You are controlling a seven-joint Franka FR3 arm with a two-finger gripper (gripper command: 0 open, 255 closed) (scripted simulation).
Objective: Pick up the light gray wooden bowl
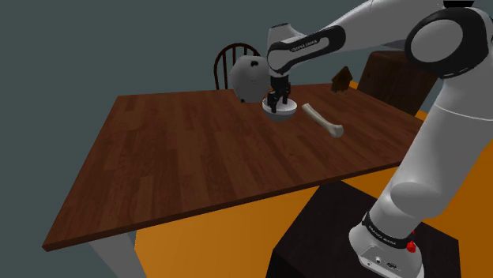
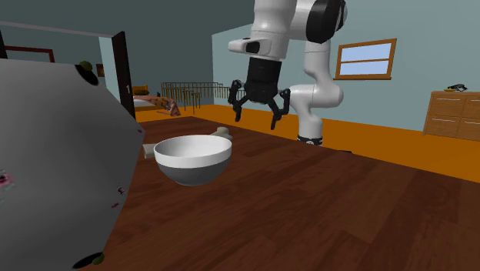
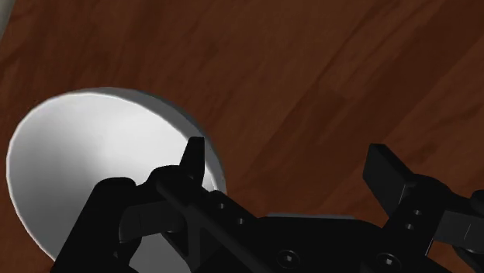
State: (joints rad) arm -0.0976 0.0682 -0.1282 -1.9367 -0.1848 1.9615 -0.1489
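The bowl [image 2: 192, 159], white inside and light grey outside, stands upright on the dark brown wooden table [image 2: 331, 208]. My black gripper [image 2: 258, 114] hangs a little above it, open, holding nothing. In the wrist view one fingertip [image 3: 194, 153] is over the rim of the bowl [image 3: 93, 155], while the other fingertip [image 3: 386, 172] is over bare table beside it. From the shoulder view the gripper [image 1: 276, 102] sits right above the bowl [image 1: 280, 112], near the table's far edge.
A pale bone-shaped object [image 1: 322, 120] lies just to the right of the bowl in the shoulder view. A large grey rounded object [image 1: 251, 78] stands behind the bowl by the far edge, with a chair [image 1: 231, 61] beyond. A wooden dresser [image 2: 454, 114] stands by the wall.
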